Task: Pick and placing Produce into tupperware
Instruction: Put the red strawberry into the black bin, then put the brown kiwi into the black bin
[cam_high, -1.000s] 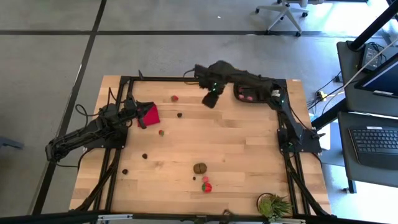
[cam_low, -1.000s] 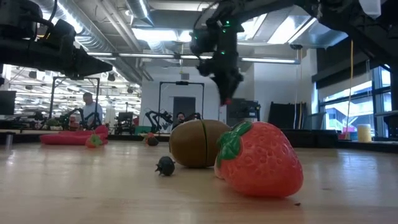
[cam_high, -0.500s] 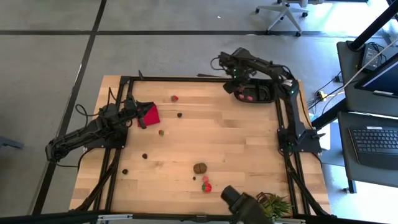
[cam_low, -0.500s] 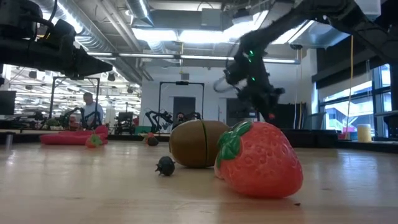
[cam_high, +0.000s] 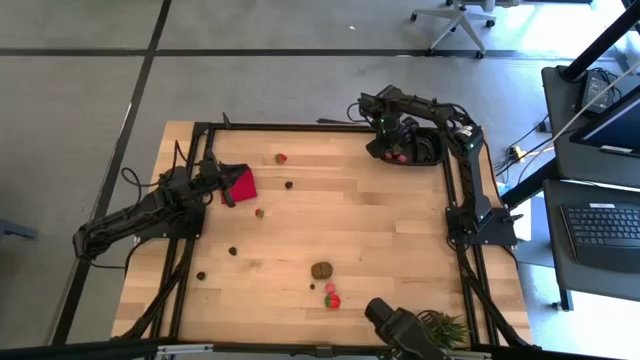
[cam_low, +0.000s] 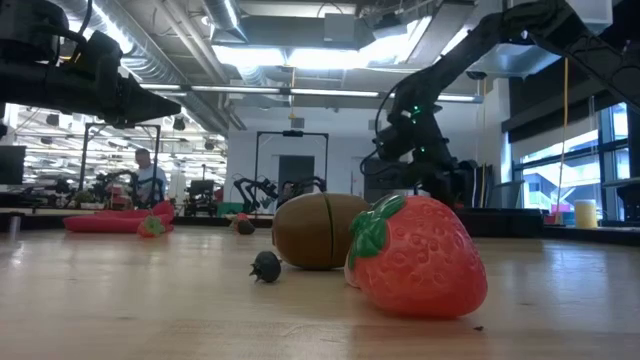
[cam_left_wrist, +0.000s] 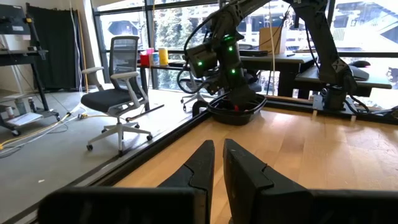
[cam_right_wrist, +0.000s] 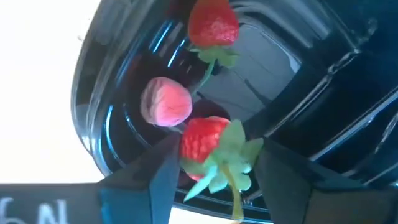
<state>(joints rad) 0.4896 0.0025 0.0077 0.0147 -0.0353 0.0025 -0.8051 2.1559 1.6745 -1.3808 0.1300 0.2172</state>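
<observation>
**A:** Where is the right gripper (cam_high: 392, 150)?

**B:** Directly over the black tupperware tray (cam_high: 428, 152), which sits at the far right corner of the table (cam_high: 380, 230). In the right wrist view its two dark fingers (cam_right_wrist: 152, 171) stand apart, with a red strawberry (cam_right_wrist: 208, 146) and its green leaves showing in the gap between them, inside the tray (cam_right_wrist: 298, 81). I cannot tell whether the pads touch the berry or it lies loose below them.

**A:** What else is in the tray?

**B:** A second strawberry (cam_right_wrist: 212, 26) and a pink round piece (cam_right_wrist: 165, 104), both close beside the first one.

**A:** And the left gripper (cam_high: 226, 186)?

**B:** It rests at the red cloth (cam_high: 240, 183), far across the table from the tray. Its fingers (cam_left_wrist: 200, 167) are closed nearly together, with nothing between them.

**A:** What produce is outside the tray?

**B:** A brown kiwi-like lump (cam_high: 321, 269) lies well away from the tray, toward the near edge, with a strawberry (cam_high: 332, 299) just beside it. A small strawberry (cam_high: 282, 157) and a dark berry (cam_high: 289, 184) lie between the tray and the cloth. Another small red piece (cam_high: 259, 212) lies near the cloth, and two dark berries (cam_high: 232, 251) (cam_high: 200, 275) lie farther from the tray still. A spiky green plant (cam_high: 442, 330) stands at the near right corner.
</observation>
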